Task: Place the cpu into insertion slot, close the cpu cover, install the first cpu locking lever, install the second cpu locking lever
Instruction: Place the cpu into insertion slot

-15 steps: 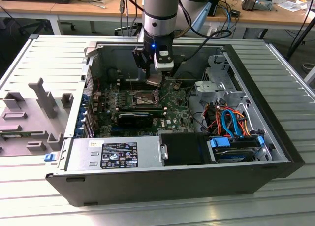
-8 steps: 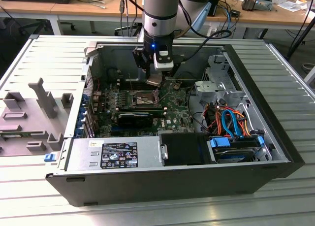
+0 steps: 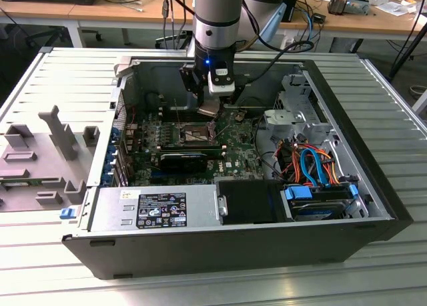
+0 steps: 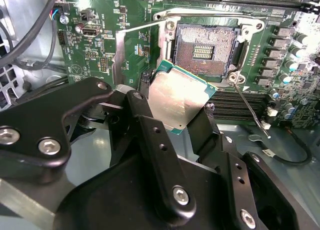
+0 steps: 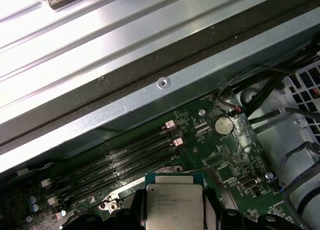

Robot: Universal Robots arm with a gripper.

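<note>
The cpu is a flat square chip with a dull silver top, and my gripper is shut on its two opposite edges. It hangs tilted just above and beside the insertion slot, a dark square socket with a silver rim and bare contacts. The cpu cover stands swung up at the socket's side. Two thin locking levers stick out, unlatched. In the exterior view the gripper hovers over the motherboard socket. The first wrist view has the cpu between dark fingers.
The open computer case lies on a ribbed metal table. Long black memory slots run beside the socket. A drive cage with orange and blue cables fills the exterior view's right. Grey fixtures sit outside the case at that view's left.
</note>
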